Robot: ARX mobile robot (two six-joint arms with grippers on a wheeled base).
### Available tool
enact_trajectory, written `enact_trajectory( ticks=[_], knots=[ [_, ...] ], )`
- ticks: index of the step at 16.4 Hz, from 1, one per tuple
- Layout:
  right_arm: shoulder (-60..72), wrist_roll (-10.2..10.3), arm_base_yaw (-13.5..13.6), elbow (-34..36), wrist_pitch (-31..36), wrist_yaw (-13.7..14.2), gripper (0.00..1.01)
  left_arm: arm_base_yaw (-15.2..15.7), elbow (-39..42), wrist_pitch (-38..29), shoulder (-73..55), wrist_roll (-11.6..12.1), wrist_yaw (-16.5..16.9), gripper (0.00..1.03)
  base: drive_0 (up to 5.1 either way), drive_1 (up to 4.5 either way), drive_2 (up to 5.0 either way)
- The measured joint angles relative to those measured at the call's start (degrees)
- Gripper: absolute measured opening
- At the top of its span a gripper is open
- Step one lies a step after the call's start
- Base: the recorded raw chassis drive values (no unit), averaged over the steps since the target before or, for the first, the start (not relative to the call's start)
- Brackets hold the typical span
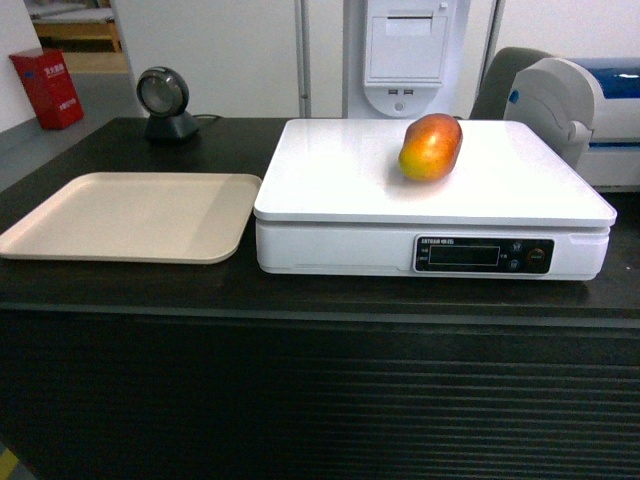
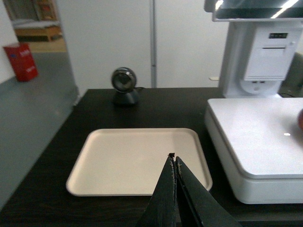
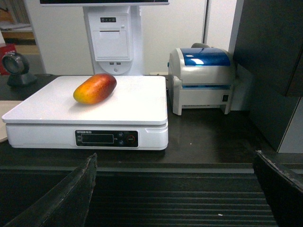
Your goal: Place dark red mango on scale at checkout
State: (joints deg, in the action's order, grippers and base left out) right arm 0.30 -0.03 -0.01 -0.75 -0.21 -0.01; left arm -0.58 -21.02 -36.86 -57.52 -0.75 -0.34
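Already the mango lies on its side on the scale, toward the back middle of the white platform and well in from every edge, with nothing touching it. We judge the placing done, so doing this step well means leaving it alone: keep both arms back and low, clear of the platform, so the reading can settle (the display looks dark, digits unreadable). Our right gripper hangs spread wide in front of the checkout, below its ribbed front, holding nothing. Our left gripper has its fingers pressed together, empty, short of the beige tray beside the scale. Any retreat should go backward, not across.
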Motion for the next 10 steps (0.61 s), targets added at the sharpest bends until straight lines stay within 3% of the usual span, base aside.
enact_trajectory(
  ticks=[10],
  knots=[
    [0.0, 0.0, 0.0, 0.0, 0.0, 0.0, 0.98, 0.44, 13.14, 1.51, 14.03, -0.04, 0.33, 0.02, 0.0, 0.0, 0.0]
  ],
)
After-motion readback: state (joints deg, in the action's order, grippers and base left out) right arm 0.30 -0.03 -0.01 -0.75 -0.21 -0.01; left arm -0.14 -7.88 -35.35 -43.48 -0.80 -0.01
